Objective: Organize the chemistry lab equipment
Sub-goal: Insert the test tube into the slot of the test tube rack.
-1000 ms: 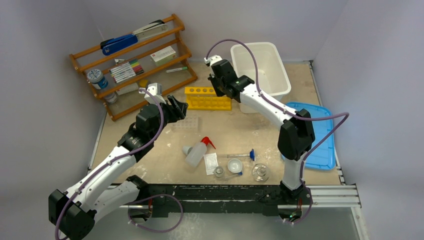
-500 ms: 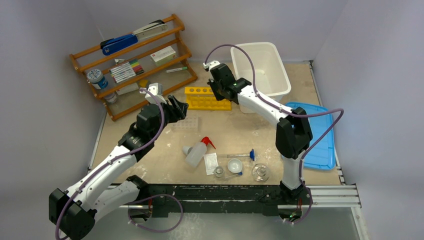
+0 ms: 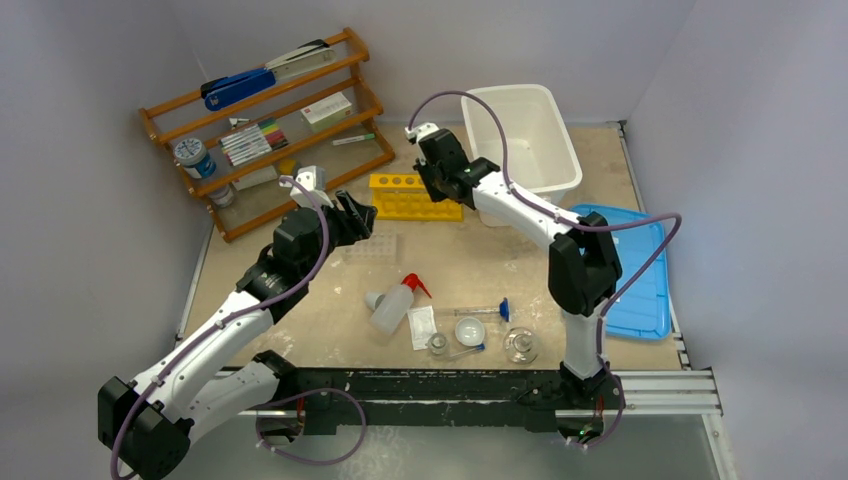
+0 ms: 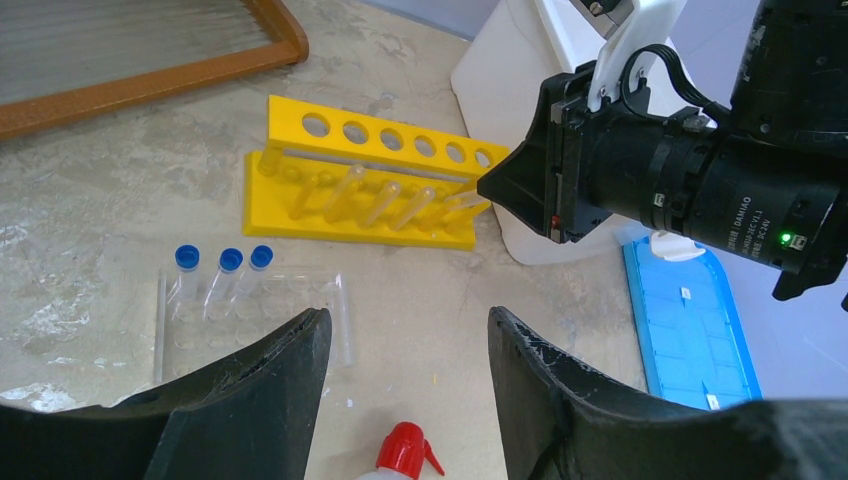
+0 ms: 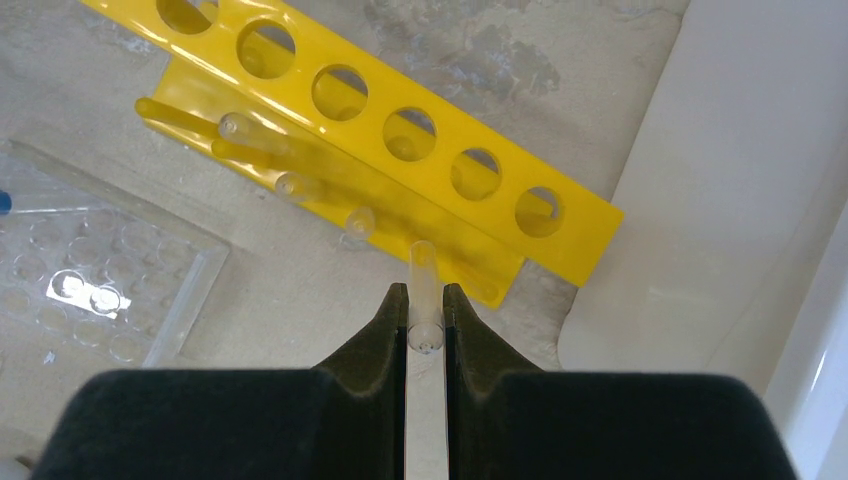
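Inside the right pincer [image 5: 425,298], one clear tube [image 5: 424,265].

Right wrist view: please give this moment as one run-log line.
right gripper: shut on tube | tube: at rack end | left gripper: open, near tray

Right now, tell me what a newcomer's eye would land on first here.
The yellow six-hole rack at the far middle of the table stands out, with the right gripper shut on a clear tube at its end by the white bin. Next come the bright blue tray at the right edge and the white squeeze bottle with red nozzle lying mid-table.
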